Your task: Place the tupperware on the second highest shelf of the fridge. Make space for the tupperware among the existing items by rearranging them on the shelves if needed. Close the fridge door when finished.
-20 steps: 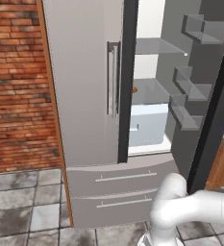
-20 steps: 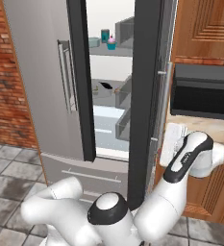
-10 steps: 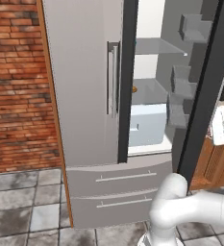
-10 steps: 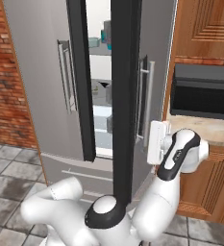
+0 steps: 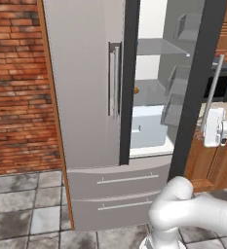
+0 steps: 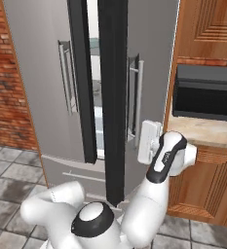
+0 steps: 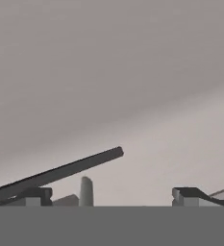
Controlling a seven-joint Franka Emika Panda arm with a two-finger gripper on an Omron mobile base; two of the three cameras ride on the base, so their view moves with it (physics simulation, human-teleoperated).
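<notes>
The fridge (image 5: 81, 97) is tall and grey, its left door shut and its right door (image 6: 112, 97) swung most of the way in. My gripper (image 6: 140, 141) is open, fingers spread on that door's outer face below the silver handle (image 6: 137, 97). In the hand view the gripper (image 7: 111, 197) faces the grey door skin, with the handle (image 7: 60, 173) slanting across. Through the narrow gap I see the second highest shelf (image 5: 151, 95) with a small brown round piece (image 5: 136, 90) on it, above the white drawer (image 5: 146, 126). The tupperware is partly in view.
Wooden cabinets (image 6: 207, 29) and a black wall oven (image 6: 207, 95) stand right of the fridge over a stone counter (image 6: 207, 130). A brick wall (image 5: 17, 87) is on the left. Two grey bottom drawers (image 5: 120, 180) sit below. Door bins (image 5: 176, 97) hang inside the right door.
The right fridge door has swung further toward shut, narrowing the gap. My hand has followed it leftward, staying open on its outer face.
</notes>
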